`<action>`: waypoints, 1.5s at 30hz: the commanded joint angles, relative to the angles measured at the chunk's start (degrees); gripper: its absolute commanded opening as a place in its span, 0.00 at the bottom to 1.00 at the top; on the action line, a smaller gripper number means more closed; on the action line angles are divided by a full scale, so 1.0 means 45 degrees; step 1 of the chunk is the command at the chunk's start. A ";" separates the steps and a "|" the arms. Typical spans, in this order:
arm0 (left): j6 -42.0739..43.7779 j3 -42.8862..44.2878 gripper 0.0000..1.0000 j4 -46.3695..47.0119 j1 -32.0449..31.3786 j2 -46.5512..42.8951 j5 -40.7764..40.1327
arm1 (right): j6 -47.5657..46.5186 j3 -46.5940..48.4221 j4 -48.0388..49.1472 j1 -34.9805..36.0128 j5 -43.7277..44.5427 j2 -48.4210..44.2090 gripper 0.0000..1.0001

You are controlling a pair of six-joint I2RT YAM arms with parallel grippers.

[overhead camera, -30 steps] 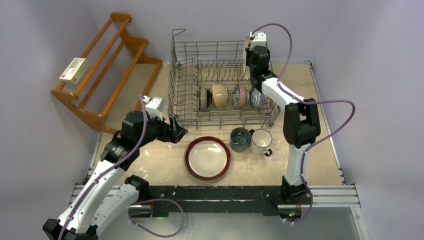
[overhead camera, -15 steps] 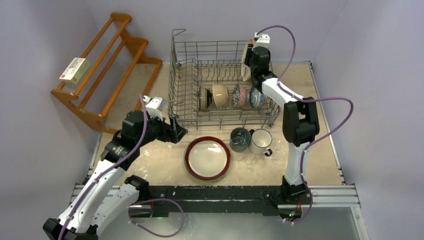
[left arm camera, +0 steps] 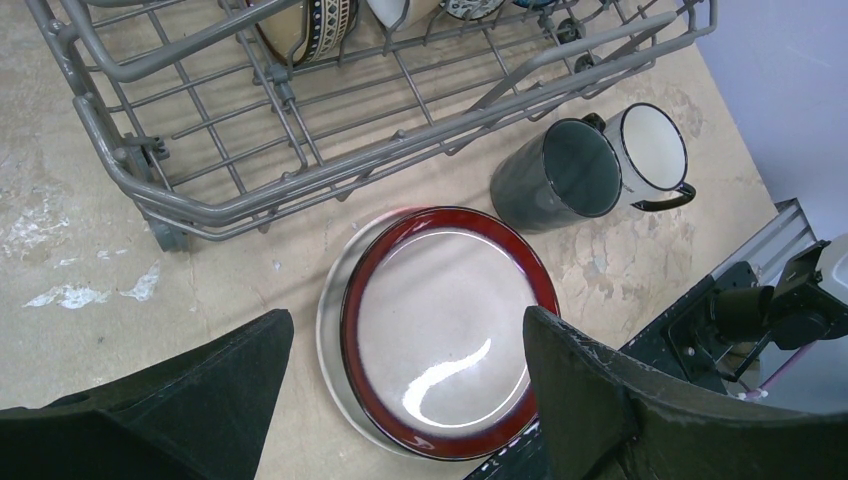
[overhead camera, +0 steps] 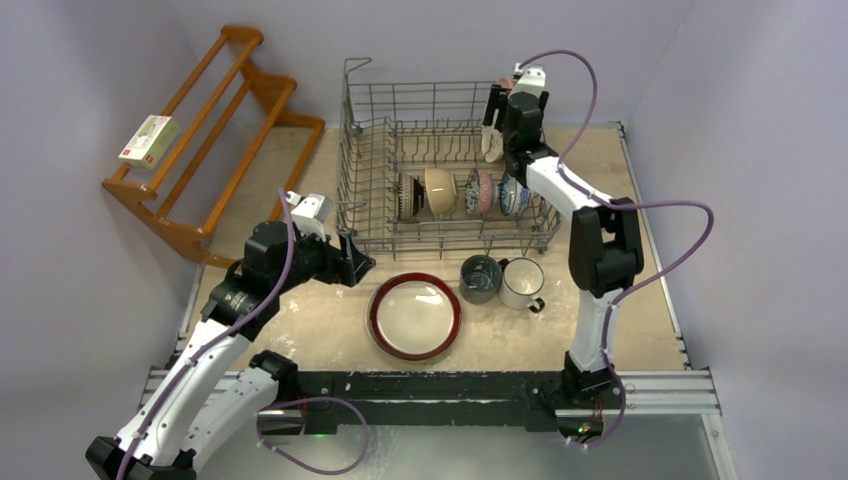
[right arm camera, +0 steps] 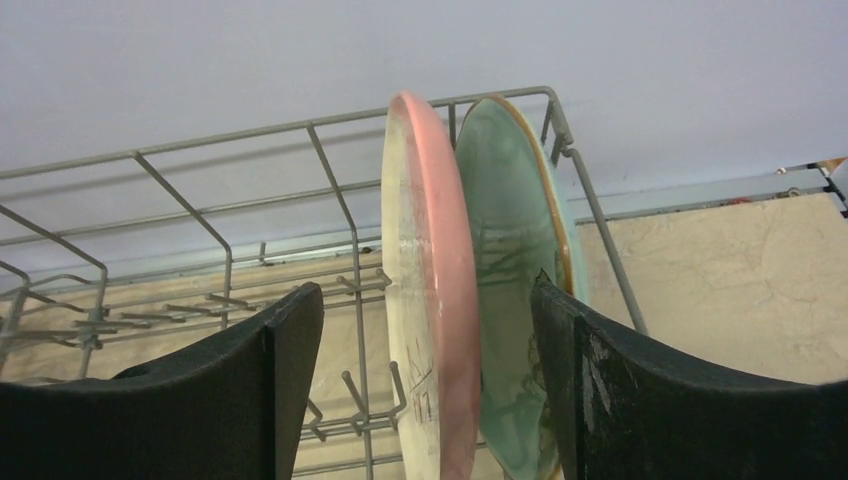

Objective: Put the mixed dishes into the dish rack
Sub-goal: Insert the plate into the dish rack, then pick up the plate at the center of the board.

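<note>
Right end effector (right arm camera: 425,300) released at the rear right corner of the grey wire dish rack (overhead camera: 350,150); left end effector (left arm camera: 405,330) open above the counter (left arm camera: 80,270).

The right fingers (right arm camera: 270,380) are spread wide on either side of the pink-and-white ceramic plate (right arm camera: 440,250), which stands on edge in the rack just beside the mint green plate (right arm camera: 510,230), with a clear gap on the left side. Four small bowls (overhead camera: 440,192) stand on edge in the rack's front row. The left end effector is spread wide with nothing between its fingers, behind and to the left of the dark red-rimmed plate (left arm camera: 440,340), which lies flat on the counter in front of the rack. The dark teal mug (left arm camera: 560,175) and the white mug (left arm camera: 650,150) stand upright, touching, to that plate's right.
</note>
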 commanded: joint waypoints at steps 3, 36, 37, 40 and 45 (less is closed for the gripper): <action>0.0137 -0.0049 0.83 0.0434 0.0086 -0.0124 -0.0082 | 0.0530 -0.0396 0.0260 -0.0015 0.0377 -0.2034 0.78; -0.0496 0.0458 0.99 -0.0481 0.0125 -0.0138 -0.2195 | 0.4834 -0.8449 -0.3570 -0.0017 -0.4593 -1.1858 0.99; -0.0489 0.0530 0.99 -0.0569 0.0125 -0.0150 -0.2276 | 0.4797 -0.8820 -0.3352 -0.0017 -0.4716 -1.2146 0.99; -0.0711 0.0765 0.99 -0.0823 0.0125 -0.0144 -0.2432 | 0.4810 -0.9454 -0.3799 0.0000 -0.5793 -1.2861 0.99; -0.0890 0.0782 0.96 -0.1010 0.0126 -0.0167 -0.1684 | 0.4706 -1.0249 -0.5053 0.0041 -0.6595 -1.4688 0.98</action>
